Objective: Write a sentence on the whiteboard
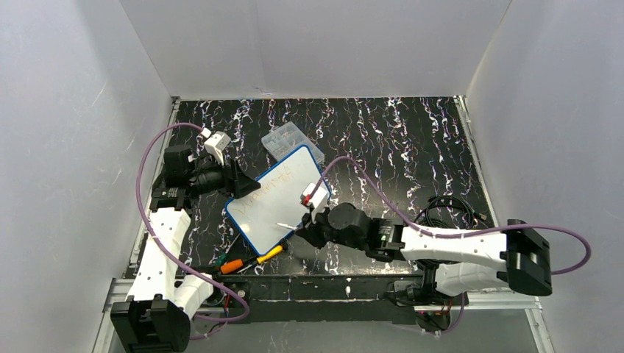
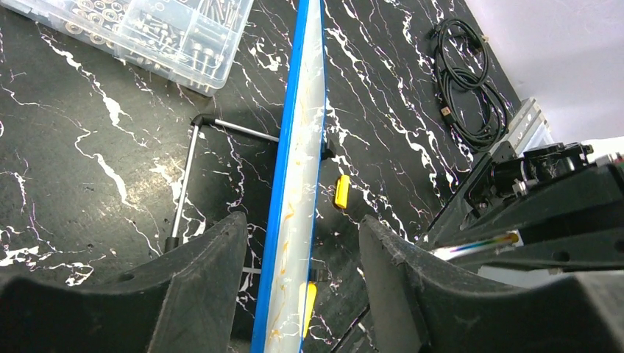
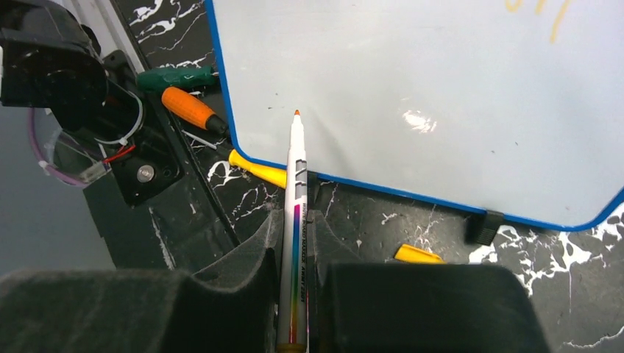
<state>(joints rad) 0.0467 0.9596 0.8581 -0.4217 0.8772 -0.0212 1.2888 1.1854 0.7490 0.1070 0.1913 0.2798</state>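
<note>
The whiteboard (image 1: 283, 202), white with a blue rim, lies slanted mid-table. The sentence (image 1: 276, 180) is faint orange-yellow lettering along its far-left part; a bit shows in the right wrist view (image 3: 544, 15). My left gripper (image 1: 239, 182) is open and straddles the board's left edge; in the left wrist view (image 2: 302, 224) the board (image 2: 302, 147) runs edge-on between the jaws with a gap on each side. My right gripper (image 1: 303, 229) is shut on a white marker (image 3: 296, 169). Its orange tip hovers over the board's (image 3: 412, 73) blank near corner.
A clear compartment box (image 1: 292, 141) of screws sits behind the board. An orange-handled tool (image 1: 232, 266), a green handle (image 3: 173, 77) and a yellow piece (image 1: 270, 254) lie at the near edge. A black cable coil (image 1: 449, 209) lies right. The board's metal stand is under the board.
</note>
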